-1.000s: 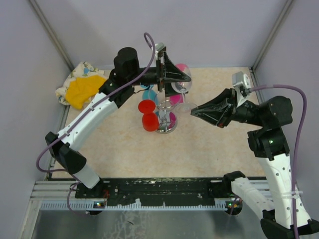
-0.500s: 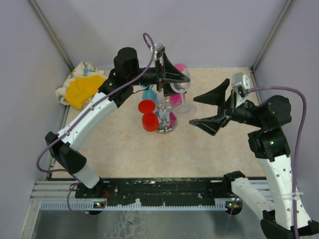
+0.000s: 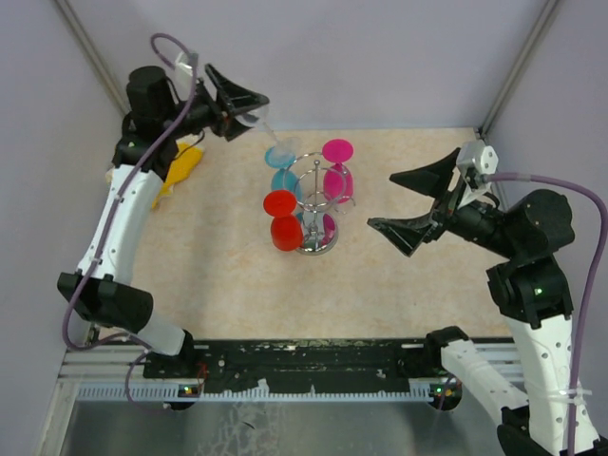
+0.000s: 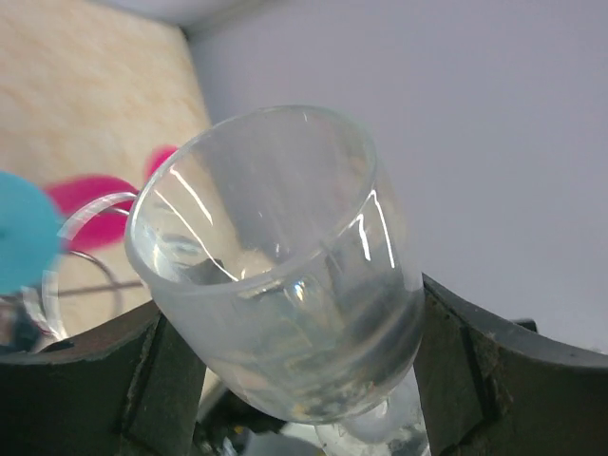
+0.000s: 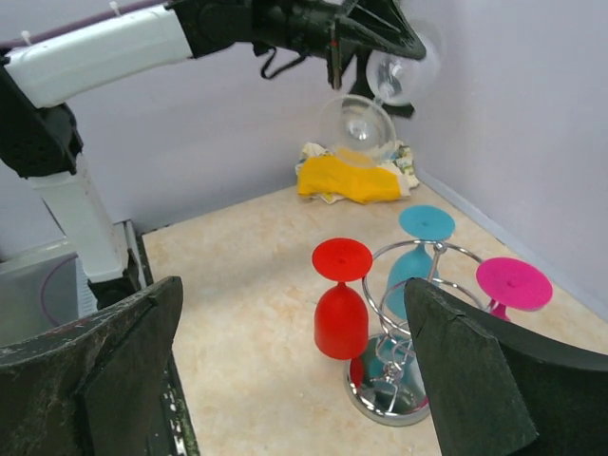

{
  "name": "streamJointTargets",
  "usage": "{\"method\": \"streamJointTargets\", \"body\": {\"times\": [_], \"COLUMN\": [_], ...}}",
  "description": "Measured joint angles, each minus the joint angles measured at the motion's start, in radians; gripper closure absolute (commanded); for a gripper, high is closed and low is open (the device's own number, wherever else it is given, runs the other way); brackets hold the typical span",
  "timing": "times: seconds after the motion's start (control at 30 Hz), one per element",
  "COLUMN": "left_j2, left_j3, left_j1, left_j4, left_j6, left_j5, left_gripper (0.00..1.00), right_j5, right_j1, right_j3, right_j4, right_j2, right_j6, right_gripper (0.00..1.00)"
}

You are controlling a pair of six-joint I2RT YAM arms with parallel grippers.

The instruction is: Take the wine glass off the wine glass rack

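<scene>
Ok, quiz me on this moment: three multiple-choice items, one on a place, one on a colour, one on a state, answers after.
1. Where is the wine glass that the left gripper holds?
A. In the air, left of the wine glass rack and farther back, apart from it
B. Hanging from the rack's top loops
C. Standing upright beside the rack's base

2. What colour is that wine glass?
A. Red
B. Cyan
C. Clear

3. How is the right gripper?
A. Shut on a glass
B. Open, holding nothing
C. Shut on the rack's post

Answers:
1 A, the top view shows it well off the rack.
2 C, the wall shows through it, while the red glass, cyan glass and pink glass hang on the rack.
3 B, its jaws stand wide apart with nothing between.
</scene>
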Motion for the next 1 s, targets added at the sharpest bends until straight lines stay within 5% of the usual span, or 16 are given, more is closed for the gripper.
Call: {"method": "streamJointTargets", "body": {"times": [0.23, 0.47, 0.73, 1.0], "left_j2": [0.009, 0.047, 0.089, 0.154], "left_j3": [0.172, 0.211, -0.073, -0.184], "left_j1": [0.222, 0.268, 0.269, 0.252], "left_j4": [-0.195, -0.264, -0.174, -0.003], "left_j6": [0.279, 0.520, 0.637, 0.713], "left_j5": [-0.174, -0.449, -0.742, -0.933], "left_gripper": [0.32, 0.31, 0.32, 0.31], "right_j5": [0.052, 0.066, 0.063, 0.053], "right_j1": [0.000, 0.000, 0.000, 0.000], "right_j3": [-0.002, -0.023, -0.124, -0.200], "right_j4": [-0.046, -0.043, 0.015, 0.065], "right_j2": [0.000, 0.008, 0.037, 0.043], "right_j6": [-0.031, -0.043, -0.015, 0.023], "right_gripper": [0.01, 0.01, 0.01, 0.01]}}
